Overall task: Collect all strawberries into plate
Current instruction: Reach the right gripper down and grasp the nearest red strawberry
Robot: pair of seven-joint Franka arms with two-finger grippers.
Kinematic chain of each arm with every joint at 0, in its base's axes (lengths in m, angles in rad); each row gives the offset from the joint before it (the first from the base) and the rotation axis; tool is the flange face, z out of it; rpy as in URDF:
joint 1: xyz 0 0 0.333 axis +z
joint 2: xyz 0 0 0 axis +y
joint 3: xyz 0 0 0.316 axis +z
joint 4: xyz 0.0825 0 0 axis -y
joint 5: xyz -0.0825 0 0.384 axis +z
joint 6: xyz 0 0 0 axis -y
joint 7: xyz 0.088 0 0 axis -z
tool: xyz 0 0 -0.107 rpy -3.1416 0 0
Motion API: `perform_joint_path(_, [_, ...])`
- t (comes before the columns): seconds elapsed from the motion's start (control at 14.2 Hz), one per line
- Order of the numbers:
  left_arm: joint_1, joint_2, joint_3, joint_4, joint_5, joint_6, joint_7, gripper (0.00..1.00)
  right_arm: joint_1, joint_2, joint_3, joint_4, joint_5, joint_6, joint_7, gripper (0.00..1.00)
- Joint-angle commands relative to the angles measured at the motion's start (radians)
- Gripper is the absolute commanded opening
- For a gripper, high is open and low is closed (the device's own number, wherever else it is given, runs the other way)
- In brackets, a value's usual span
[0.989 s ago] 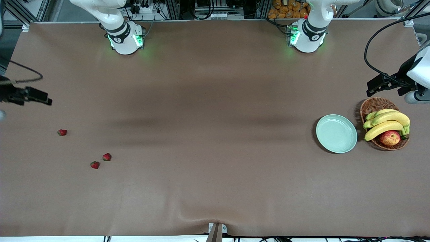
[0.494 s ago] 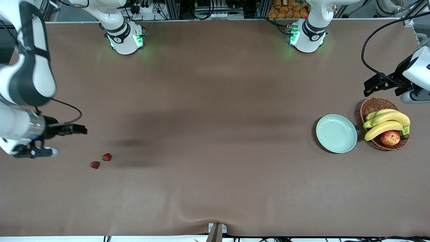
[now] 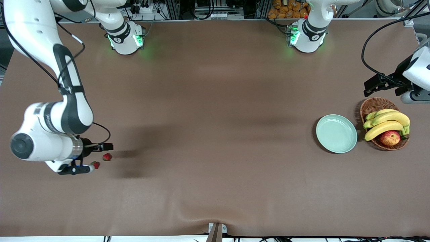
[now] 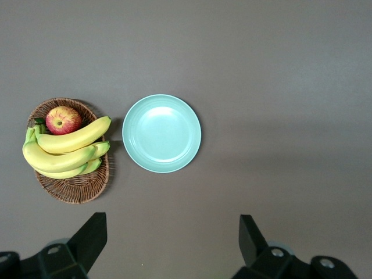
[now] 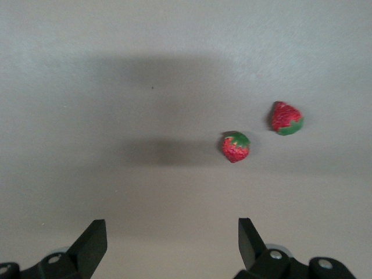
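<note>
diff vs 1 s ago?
The right arm swung in from the table's edge; the right gripper now hangs open over the two strawberries, holding nothing. The third berry, seen a second ago, is now hidden under that arm. Unchanged: the left gripper waiting open above the empty plate, and the fruit basket.

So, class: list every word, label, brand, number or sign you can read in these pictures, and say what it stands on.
None can be read.
Plate, two visible strawberries, basket, bananas, apple: no text.
Round marks on the arm bases: too small to read.
</note>
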Motion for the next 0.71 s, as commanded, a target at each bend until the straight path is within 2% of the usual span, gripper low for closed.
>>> perform_joint_path(0.0, [0.007, 0.003, -0.002, 0.008, -0.019, 0.0, 0.01, 1.0, -0.011, 0.044, -0.006, 0.009, 0.026, 0.073, 0.02, 1.0])
perform_joint_path(0.21, [0.0, 0.006, -0.002, 0.008, -0.019, 0.0, 0.01, 1.0, -0.021, 0.07, -0.009, -0.051, 0.014, 0.241, 0.086, 1.0])
perform_joint_path(0.35, [0.003, 0.006, -0.002, 0.006, -0.021, 0.002, 0.01, 1.0, -0.023, 0.072, -0.015, -0.086, 0.013, 0.304, 0.118, 1.0])
perform_joint_path(0.64, [0.01, 0.014, -0.002, 0.008, -0.021, 0.002, 0.01, 1.0, -0.025, 0.072, -0.024, -0.126, 0.013, 0.304, 0.126, 1.0])
